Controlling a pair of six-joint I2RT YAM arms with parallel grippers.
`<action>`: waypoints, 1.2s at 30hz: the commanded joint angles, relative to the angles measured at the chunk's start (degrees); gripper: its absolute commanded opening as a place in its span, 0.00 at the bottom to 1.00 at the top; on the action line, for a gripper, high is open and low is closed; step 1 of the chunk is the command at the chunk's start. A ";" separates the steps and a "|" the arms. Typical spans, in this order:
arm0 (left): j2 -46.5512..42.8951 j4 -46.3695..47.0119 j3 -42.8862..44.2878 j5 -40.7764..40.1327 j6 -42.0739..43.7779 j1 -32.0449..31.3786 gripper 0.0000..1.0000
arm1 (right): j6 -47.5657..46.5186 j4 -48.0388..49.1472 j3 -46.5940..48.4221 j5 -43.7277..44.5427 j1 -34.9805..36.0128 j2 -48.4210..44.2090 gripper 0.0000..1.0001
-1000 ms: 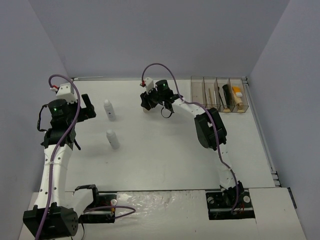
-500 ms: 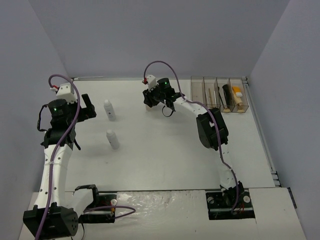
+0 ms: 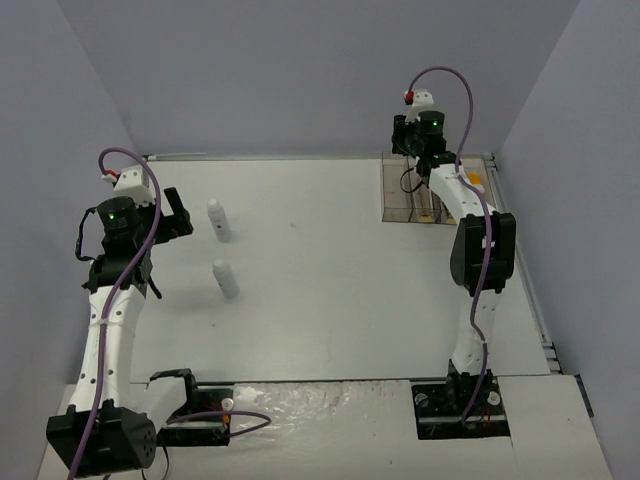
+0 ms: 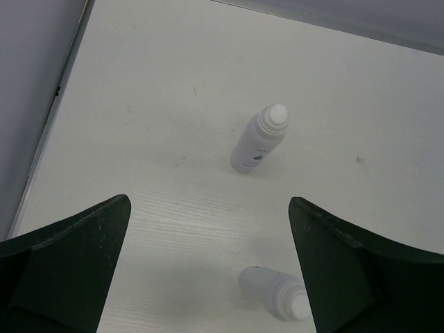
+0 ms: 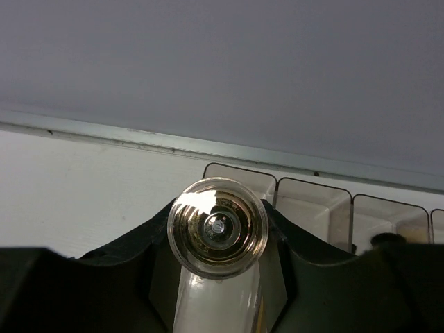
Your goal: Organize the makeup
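White surface (image 3: pixel 320 310) lies bare across the middle of the overhead view, and this is the widest open room between the two arms. Its far edge is a thin metal rail (image 5: pixel 104 135) under the grey wall. The same kind of edge runs down the upper left of the left wrist view.

At the left of the overhead frame, the left arm (image 3: pixel 108 300) holds the left jaws wide apart with nothing between them. Just to their right stand one white bottle (image 3: pixel 218 220) and a second white bottle (image 3: pixel 226 279), apart from each other. The left wrist view shows one of them mid-frame and the other near the lower edge.

At the upper right, the right arm (image 3: pixel 480 250) reaches over the smoky clear box (image 3: pixel 395 195), which sits in the far right corner of the surface.

Only the right wrist view shows the grip. The right jaws are closed on the small glass bottle (image 5: pixel 218 225), with dark fingers (image 5: pixel 139 243) against both its sides and its round clear cap toward the lens. The box's compartments lie just beyond it. From overhead we cannot make that bottle out.
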 commanded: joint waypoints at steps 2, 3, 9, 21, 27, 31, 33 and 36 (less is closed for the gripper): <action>0.25 3.54 3.15 0.65 -0.98 0.50 0.97 | 2.04 5.34 3.15 0.64 -1.15 1.15 0.00; 0.46 3.48 3.25 0.76 -1.04 0.50 0.97 | 1.72 5.29 4.06 0.32 -1.31 1.85 0.00; 0.98 3.46 3.36 1.63 -1.56 0.91 0.97 | 0.71 4.74 6.75 -0.02 -1.89 5.69 0.00; 1.60 3.34 3.57 2.07 -1.94 1.11 0.97 | 1.18 7.72 5.76 1.27 -2.19 11.54 0.00; 1.63 3.28 3.57 2.04 -2.04 1.11 0.97 | 0.50 9.06 5.34 2.84 -2.10 12.30 0.00; 1.71 3.37 3.48 2.25 -2.12 1.11 0.97 | 0.07 9.65 5.58 3.19 -2.10 12.67 0.00; 1.71 3.37 3.48 2.22 -2.12 1.11 0.97 | -0.02 8.96 6.27 3.32 -2.10 13.37 0.00; 1.71 3.33 3.44 2.22 -2.12 1.11 0.97 | -0.11 8.65 7.00 3.36 -2.14 14.05 0.00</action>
